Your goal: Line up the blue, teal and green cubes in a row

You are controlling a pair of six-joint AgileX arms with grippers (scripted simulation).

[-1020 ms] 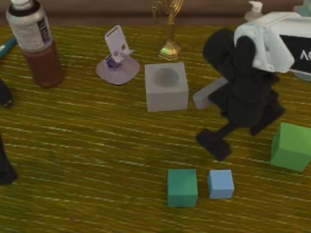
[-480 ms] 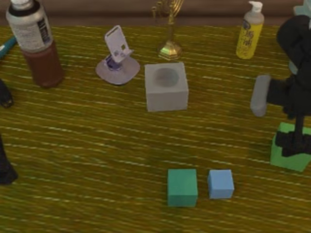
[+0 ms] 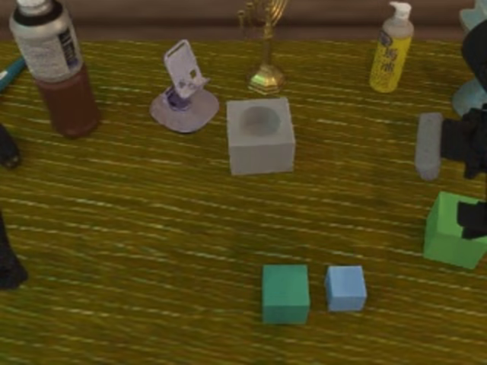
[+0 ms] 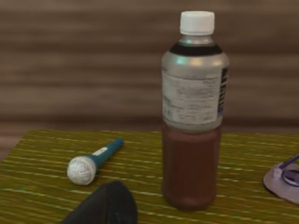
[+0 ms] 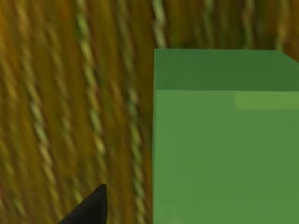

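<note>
Top view: teal cube [image 3: 285,293] and blue cube [image 3: 345,288] side by side near the front edge; green cube [image 3: 450,232] well apart at right edge, right gripper [image 3: 473,217] over it, finger spread unclear. Left arm parked at left edge. Right wrist view: green cube fills right half of frame, one dark fingertip [image 5: 88,207] beside it, apparently not touching.

Green cube [image 3: 449,236], teal cube [image 3: 285,293], blue cube [image 3: 345,288]

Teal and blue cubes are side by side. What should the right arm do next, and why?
Probably lower the right gripper onto the green cube and grasp it. It hovers over that cube at the table's right edge, apart from the teal cube and blue cube. The left arm sits parked at left.
</note>
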